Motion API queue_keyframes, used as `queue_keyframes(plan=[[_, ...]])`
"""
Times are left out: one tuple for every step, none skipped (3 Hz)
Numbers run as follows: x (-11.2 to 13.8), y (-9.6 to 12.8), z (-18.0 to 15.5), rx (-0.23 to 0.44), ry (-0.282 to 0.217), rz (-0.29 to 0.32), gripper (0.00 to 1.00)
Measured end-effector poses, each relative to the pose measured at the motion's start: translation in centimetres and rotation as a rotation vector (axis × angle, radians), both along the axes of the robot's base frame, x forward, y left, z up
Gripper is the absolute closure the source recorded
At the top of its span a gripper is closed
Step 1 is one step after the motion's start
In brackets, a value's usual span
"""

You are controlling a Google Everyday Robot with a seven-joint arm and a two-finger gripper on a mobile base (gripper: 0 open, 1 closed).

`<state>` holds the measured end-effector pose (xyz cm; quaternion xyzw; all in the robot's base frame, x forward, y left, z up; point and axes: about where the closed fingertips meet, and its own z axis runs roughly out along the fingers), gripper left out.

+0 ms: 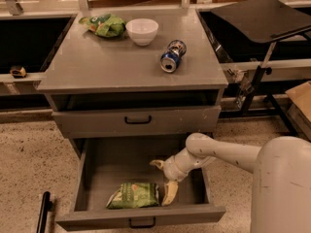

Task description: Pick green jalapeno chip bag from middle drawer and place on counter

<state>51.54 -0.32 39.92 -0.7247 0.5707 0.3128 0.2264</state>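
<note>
The green jalapeno chip bag lies flat in the open middle drawer, near its front panel. My gripper reaches into the drawer from the right. It is open, with one tan finger pointing down right beside the bag's right end and the other raised behind. It holds nothing. The counter is the gray cabinet top above the drawers.
On the counter stand a white bowl, a brighter green bag at the back left and a blue can lying on its side. A closed drawer sits above the open one. A black tray stand is at the right.
</note>
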Motion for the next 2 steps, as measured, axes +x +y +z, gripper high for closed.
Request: queue_keyframes(plan=[[-0.3, 0.1, -1.8, -0.031, -0.031, 0.030, 0.02], [0.2, 1.5, -3.1, -0.043, -0.071, 0.082, 0.20]])
